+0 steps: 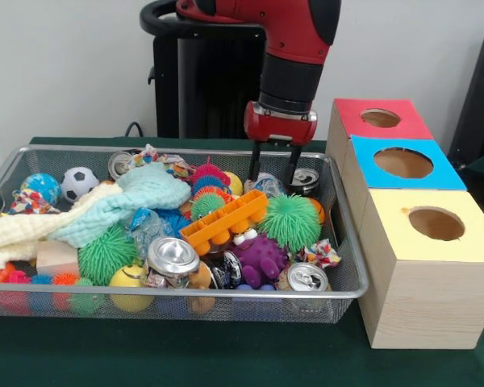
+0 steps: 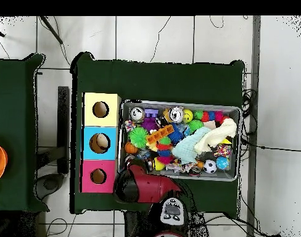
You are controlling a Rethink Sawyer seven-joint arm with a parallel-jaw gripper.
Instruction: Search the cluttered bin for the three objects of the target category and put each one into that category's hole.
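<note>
The bin (image 1: 64,150) is a wide silver wire-mesh basket packed with toys; it also shows in the overhead view (image 2: 240,142). My gripper (image 1: 274,171) hangs over the bin's far right corner, its two black fingers (image 1: 293,168) spread apart. A wad of clear wrinkly plastic (image 1: 268,185) lies just below and between them. I cannot tell whether they touch it. A second clear wad with blue patches (image 1: 148,224) lies left of centre beside the green spiky ball. A third wad does not show. In the overhead view the red arm (image 2: 144,185) hides the gripper.
Three wooden boxes with round holes stand right of the bin: red top (image 1: 379,118), blue top (image 1: 403,163), yellow top (image 1: 436,223). The bin also holds silver cans (image 1: 172,256), a green spiky ball (image 1: 290,222), an orange block (image 1: 223,222) and a pale cloth (image 1: 121,201).
</note>
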